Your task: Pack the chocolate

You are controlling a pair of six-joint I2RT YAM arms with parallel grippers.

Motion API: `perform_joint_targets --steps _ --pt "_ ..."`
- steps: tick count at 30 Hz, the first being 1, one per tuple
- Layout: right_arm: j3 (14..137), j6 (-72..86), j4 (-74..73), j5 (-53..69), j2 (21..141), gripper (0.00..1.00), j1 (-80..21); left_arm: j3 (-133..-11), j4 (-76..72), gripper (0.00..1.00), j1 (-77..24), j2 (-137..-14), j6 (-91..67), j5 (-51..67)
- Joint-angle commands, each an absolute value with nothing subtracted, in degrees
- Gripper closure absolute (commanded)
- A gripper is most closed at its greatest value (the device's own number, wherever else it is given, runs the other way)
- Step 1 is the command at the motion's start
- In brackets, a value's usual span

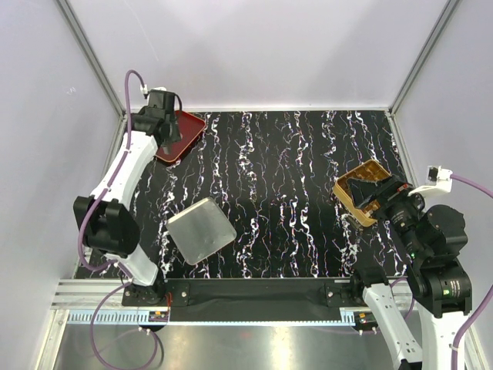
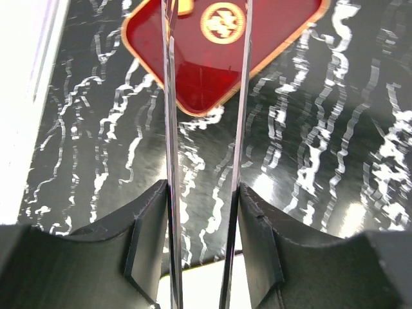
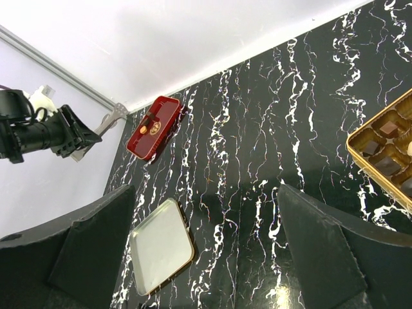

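Over the far left corner of the table [image 1: 293, 193], we see the left pincer [image 1: 168, 116] hanging above the red tray [image 1: 189, 131]. The right pincer [image 1: 379, 196] sits over the gold box [image 1: 344, 197], and a silvery lid [image 1: 202, 230] lies between the two, nearer the left arm.

From the left wrist, its fingers [image 2: 145, 225] stand part-way apart, each pressed on one of two thin blades [image 2: 169, 129] that reach ahead over the tray. A tan bit [image 2: 184, 6] shows between the blade ends, cut off by the frame.

From the right wrist, that pincer gapes wide, holding nothing. The chocolate [image 3: 387, 132] lies in the box's compartments, ahead and to its right.
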State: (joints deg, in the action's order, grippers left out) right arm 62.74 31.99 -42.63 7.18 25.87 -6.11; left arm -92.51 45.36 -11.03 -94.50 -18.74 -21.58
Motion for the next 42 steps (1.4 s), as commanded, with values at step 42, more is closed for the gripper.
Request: perform_joint_targets --steps 42 --pt "60.91 28.56 -38.50 4.83 27.42 0.00 -6.42 -96.42 34.28 0.60 -3.25 -113.99 -16.17 -19.07"
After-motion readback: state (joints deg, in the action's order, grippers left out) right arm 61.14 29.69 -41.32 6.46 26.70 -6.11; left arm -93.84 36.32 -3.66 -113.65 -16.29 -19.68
